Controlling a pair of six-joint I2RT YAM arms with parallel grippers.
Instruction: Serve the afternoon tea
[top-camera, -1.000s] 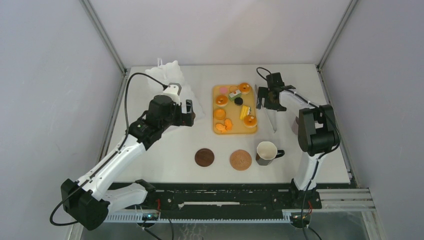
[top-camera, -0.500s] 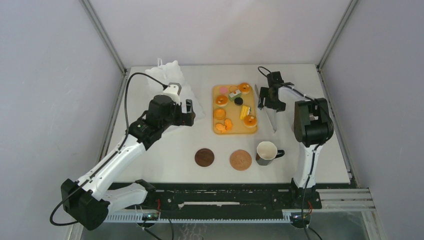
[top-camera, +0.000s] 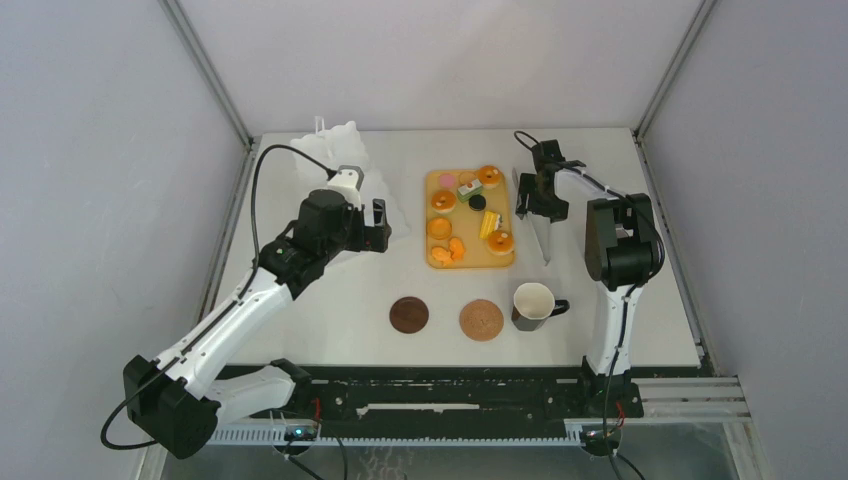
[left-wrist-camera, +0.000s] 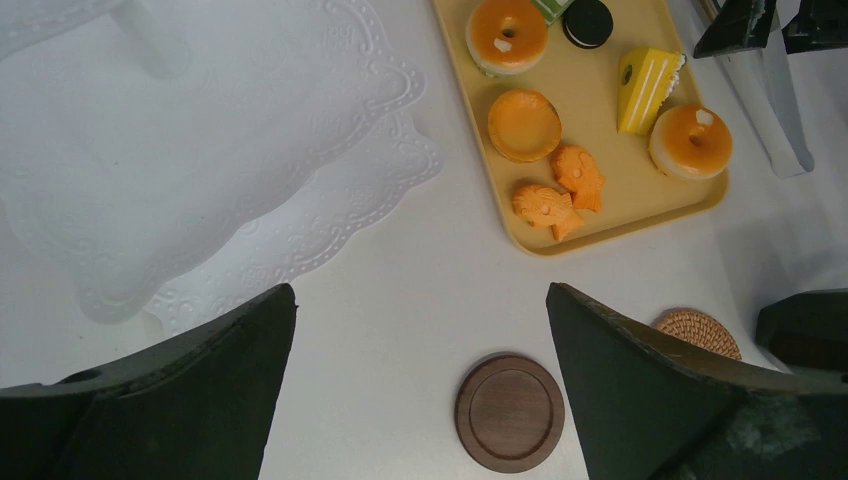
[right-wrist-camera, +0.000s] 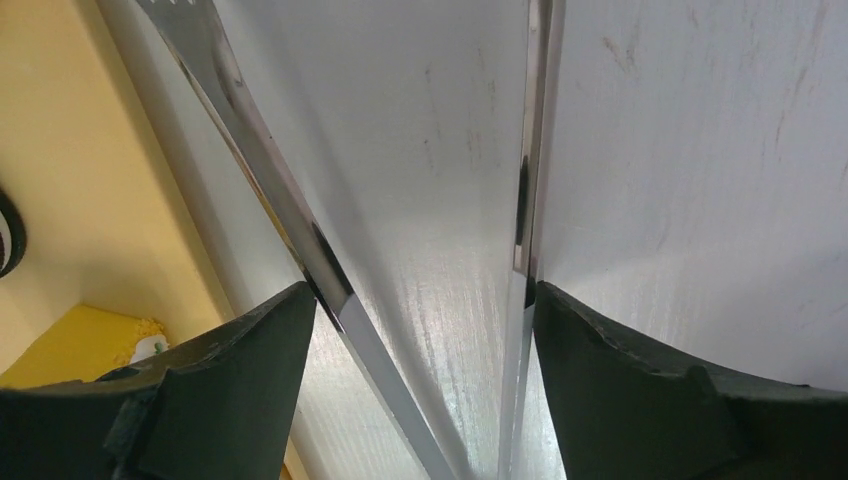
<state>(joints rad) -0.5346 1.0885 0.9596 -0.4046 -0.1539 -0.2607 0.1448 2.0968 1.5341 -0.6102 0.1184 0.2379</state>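
Toy pastries lie on the tan tray (top-camera: 468, 250): orange tarts (top-camera: 489, 176), a yellow cake wedge (top-camera: 487, 223), a black round (top-camera: 477, 202), a pink round (top-camera: 447, 180). One dark mug (top-camera: 533, 304) stands front right; a second mug is not in view. My right gripper (top-camera: 533, 203) is low over metal tongs (top-camera: 541, 238) right of the tray. In the right wrist view it (right-wrist-camera: 420, 300) is open and straddles the two tong arms (right-wrist-camera: 260, 170). My left gripper (top-camera: 378, 225) is open and empty above the table, left of the tray (left-wrist-camera: 600, 150).
A white tiered stand with lace-edged plates (top-camera: 335, 150) is at the back left, under my left arm. A dark wooden coaster (top-camera: 409, 314) and a woven coaster (top-camera: 481, 320) lie in front of the tray, beside the mug.
My right arm has folded in and its gripper has turned and shifted slightly left over the tongs. The left arm has not moved.
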